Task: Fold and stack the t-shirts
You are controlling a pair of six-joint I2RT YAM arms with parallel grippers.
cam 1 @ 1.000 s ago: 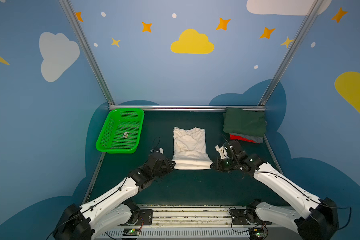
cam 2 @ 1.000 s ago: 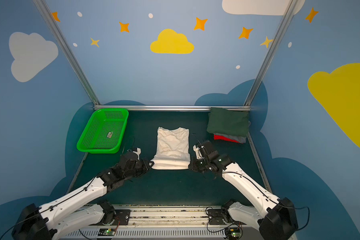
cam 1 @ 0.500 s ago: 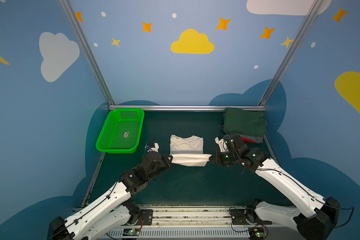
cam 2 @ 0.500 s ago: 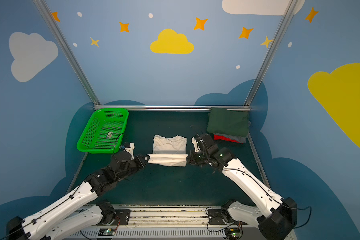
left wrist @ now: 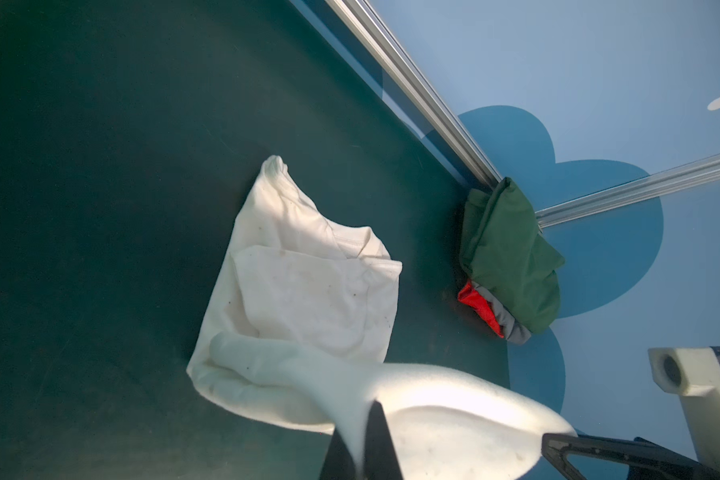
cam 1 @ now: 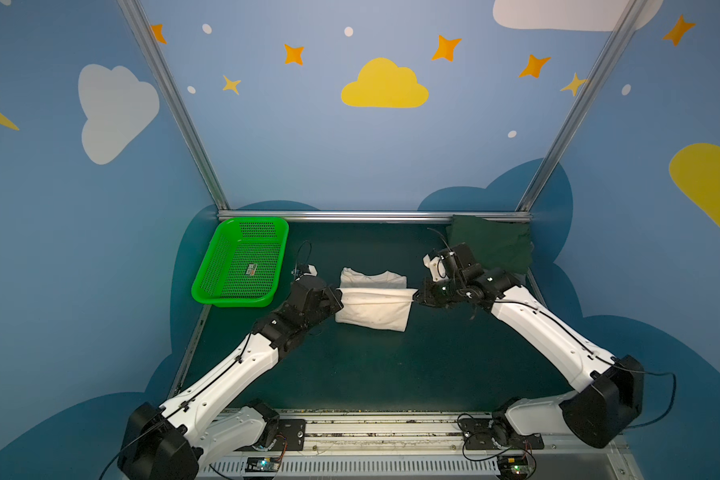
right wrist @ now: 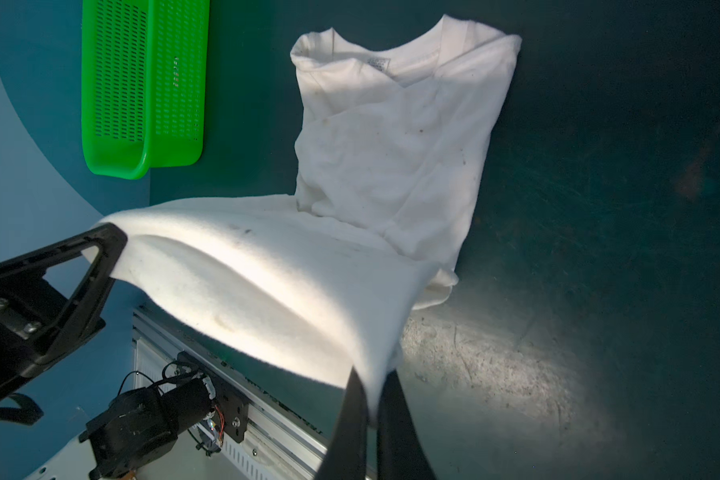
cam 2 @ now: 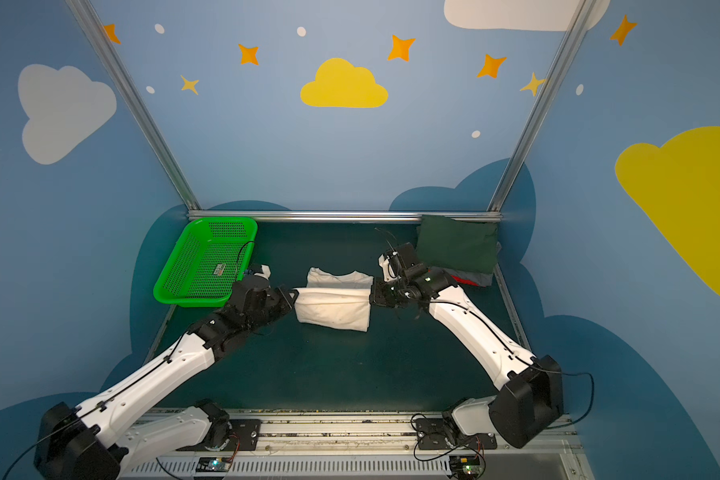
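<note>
Cream-white tee (cam 1: 371, 309) lies in the middle of the table (cam 1: 371, 374), with its collar end flat on the surface and pointing at the back wall. In the right wrist view the tee (right wrist: 391, 137) shows its sides folded in over the body, a neck label inside the collar and small dark specks on the cloth. Its near end is lifted off the table. One edge is stretched fairly taut between the two sets of jaws, and the cloth under it sags back down to the table. In both top views this raised edge crosses above the middle of the shirt, hiding part of the flat half behind it.

The left jaws are closed tight on the left corner of the raised edge, and the right jaws are closed tight on the right corner. Each wrist view shows dark fingers pinching the cloth. The left arm (cam 1: 242, 365) and right arm (cam 1: 545, 328) reach in from the near corners, level with each other.

In the far right corner a folded dark green tee (cam 1: 491, 249) tops a stack, with a grey tee (left wrist: 504, 316) and a red tee (left wrist: 476, 305) peeking out beneath it, well apart from the white shirt. A bright green basket (cam 1: 233, 300) sits at the far left.
</note>
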